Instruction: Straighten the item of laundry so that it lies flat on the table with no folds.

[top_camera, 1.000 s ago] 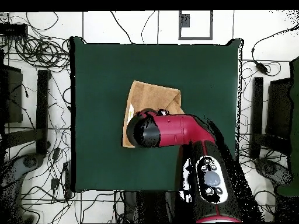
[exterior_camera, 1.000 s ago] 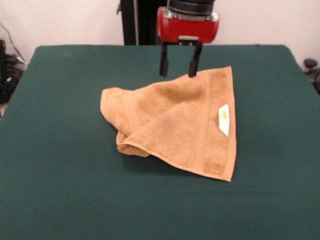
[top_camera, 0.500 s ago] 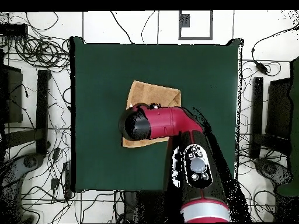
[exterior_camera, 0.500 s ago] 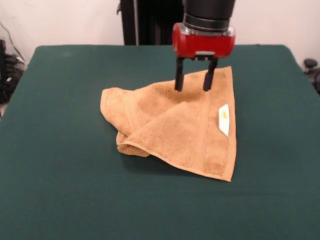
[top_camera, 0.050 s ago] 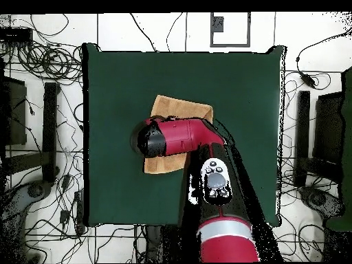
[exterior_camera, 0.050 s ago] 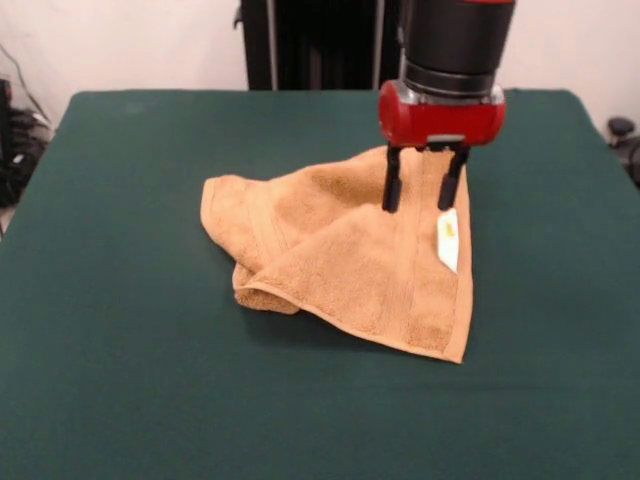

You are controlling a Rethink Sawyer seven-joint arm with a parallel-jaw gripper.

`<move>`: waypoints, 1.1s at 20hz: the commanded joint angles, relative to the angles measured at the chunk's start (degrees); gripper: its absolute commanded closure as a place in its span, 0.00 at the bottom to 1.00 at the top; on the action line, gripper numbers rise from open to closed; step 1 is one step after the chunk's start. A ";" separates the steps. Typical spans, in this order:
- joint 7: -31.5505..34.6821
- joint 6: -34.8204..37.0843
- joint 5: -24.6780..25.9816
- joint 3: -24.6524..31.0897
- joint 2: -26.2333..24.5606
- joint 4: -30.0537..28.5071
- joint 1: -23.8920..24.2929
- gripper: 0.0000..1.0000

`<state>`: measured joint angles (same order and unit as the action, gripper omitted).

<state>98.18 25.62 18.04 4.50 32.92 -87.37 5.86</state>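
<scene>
My gripper (exterior_camera, 0.050 s ago: 420, 192) hangs spread, seemingly just above the folded tan-orange terry-cloth towel (exterior_camera, 0.050 s ago: 350, 255) mid dark green felt table (exterior_camera, 0.050 s ago: 130, 380), to grasp its labelled edge.

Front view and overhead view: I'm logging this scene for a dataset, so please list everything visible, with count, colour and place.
Small square tan-orange terry-cloth towel: one, tan-orange, at the table's middle, folded over itself into a rough triangle with a rolled lump at one end.
Small white label: one, white with a yellow mark, on the towel's border band beside the claw.
Large rectangular table with dark green felt-like cover: one, dark green, fills most of the front view and the middle of the overhead view.
Cables: many, black, on the pale floor around the table in the overhead view.
Red and black arm: one, reaching over the towel.
Claw: one, black fingers under a red housing, open, tips at the towel near its label.
</scene>
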 commanded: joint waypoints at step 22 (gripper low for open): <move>9.20 -3.28 -3.53 0.84 -11.50 10.75 -2.24 0.00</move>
<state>98.18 25.49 15.92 3.65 25.98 -78.35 4.81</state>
